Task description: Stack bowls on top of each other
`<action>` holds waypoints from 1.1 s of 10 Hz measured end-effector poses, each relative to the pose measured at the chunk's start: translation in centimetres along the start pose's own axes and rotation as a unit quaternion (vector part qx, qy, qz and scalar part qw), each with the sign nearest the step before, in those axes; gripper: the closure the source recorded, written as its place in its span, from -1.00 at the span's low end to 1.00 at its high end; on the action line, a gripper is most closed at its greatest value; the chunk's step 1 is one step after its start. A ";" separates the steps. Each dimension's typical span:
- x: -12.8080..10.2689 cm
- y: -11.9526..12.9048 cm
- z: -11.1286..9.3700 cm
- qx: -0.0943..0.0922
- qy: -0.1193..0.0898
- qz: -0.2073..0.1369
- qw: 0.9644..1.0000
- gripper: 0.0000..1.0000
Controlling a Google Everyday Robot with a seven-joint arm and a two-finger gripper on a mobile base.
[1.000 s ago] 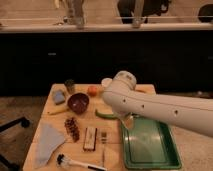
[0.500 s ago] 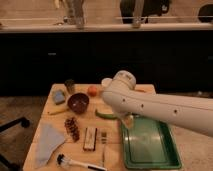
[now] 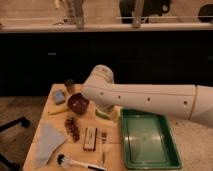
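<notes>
The table (image 3: pixel 46 117) stands before me, with a long counter (image 3: pixel 150 27) well behind it. My arm (image 3: pixel 150 100) reaches in from the right across the table's far half. My gripper is hidden beneath it, over the middle of the table. The bowl (image 3: pixel 77 103) sits just left of my arm, with a small block (image 3: pixel 59 96) to its left and a little jar (image 3: pixel 70 85) behind it. A green vegetable (image 3: pixel 104 113) shows under my arm, right of the bowl. The tray (image 3: pixel 150 142) fills the table's right side. In front of the bowl lies a cluster (image 3: pixel 72 128), with a flat bar (image 3: pixel 90 138) to its right. The cloth (image 3: pixel 48 142) covers the near left corner, and a brush (image 3: pixel 75 162) lies along the near edge.
</notes>
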 end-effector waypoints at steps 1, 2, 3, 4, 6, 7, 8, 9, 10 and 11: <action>-0.4 -1.1 0.0 0.000 0.000 -0.014 1.000 -0.60; -0.6 -1.8 0.1 -0.004 0.000 -0.023 1.000 -0.60; -0.7 -2.3 0.4 -0.007 -0.001 -0.030 1.000 -0.60; -0.8 -2.8 0.8 -0.012 -0.003 -0.037 0.999 -0.60; -1.3 -3.8 1.7 -0.022 -0.006 -0.051 0.998 -0.60; -1.7 -4.6 2.4 -0.031 -0.006 -0.060 0.998 -0.60; -2.4 -5.5 2.8 -0.037 -0.005 -0.070 0.997 -0.60; -3.1 -6.4 3.1 -0.040 -0.004 -0.077 0.996 -0.60; -4.0 -7.4 3.3 -0.039 -0.003 -0.086 0.996 -0.60; -4.5 -8.2 3.5 -0.036 0.000 -0.090 0.995 -0.60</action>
